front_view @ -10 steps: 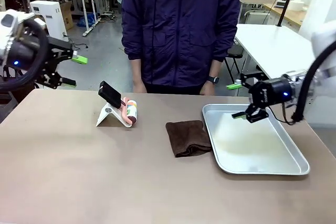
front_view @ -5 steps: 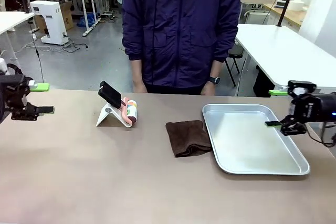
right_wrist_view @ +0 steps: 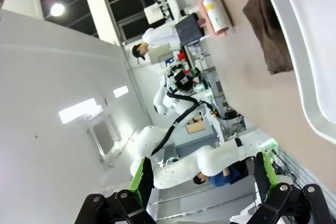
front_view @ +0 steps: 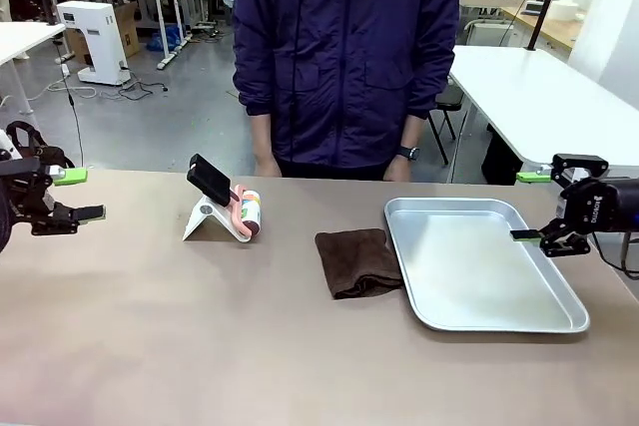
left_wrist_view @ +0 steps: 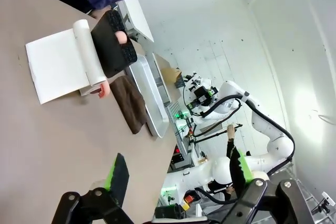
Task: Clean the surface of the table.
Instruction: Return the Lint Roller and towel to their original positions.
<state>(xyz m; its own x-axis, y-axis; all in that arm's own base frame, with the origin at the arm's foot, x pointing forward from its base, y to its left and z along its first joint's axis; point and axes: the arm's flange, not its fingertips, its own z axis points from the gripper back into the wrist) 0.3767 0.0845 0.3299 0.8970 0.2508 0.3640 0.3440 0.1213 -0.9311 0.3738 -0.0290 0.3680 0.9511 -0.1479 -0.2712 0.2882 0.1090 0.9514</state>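
Observation:
The taupe-brown table (front_view: 200, 326) holds a folded dark brown cloth (front_view: 357, 261) near its middle, just left of a silver tray (front_view: 479, 306). My left gripper (front_view: 82, 195) hovers open at the table's left edge, fingers pointing right, nothing between them. At the tray's right rim my right gripper (front_view: 529, 207) stands open and empty, fingers pointing left. In the left wrist view, the left gripper (left_wrist_view: 177, 174) looks along the table (left_wrist_view: 52, 145) at the cloth (left_wrist_view: 131, 103) and tray (left_wrist_view: 152, 98). The right gripper (right_wrist_view: 205, 174) faces the tray (right_wrist_view: 310, 51) and cloth (right_wrist_view: 268, 30).
A white stand (front_view: 205, 218) with a black device (front_view: 210, 179) and a small labelled roll (front_view: 249, 213) sits at the back left. A person in a dark jacket (front_view: 344, 57) stands at the far edge, hands (front_view: 396, 169) hanging by the table. White tables stand behind.
Both arms have drawn outward. The left gripper dropped down to the table's left edge. The right gripper moved from over the tray's back to its right rim.

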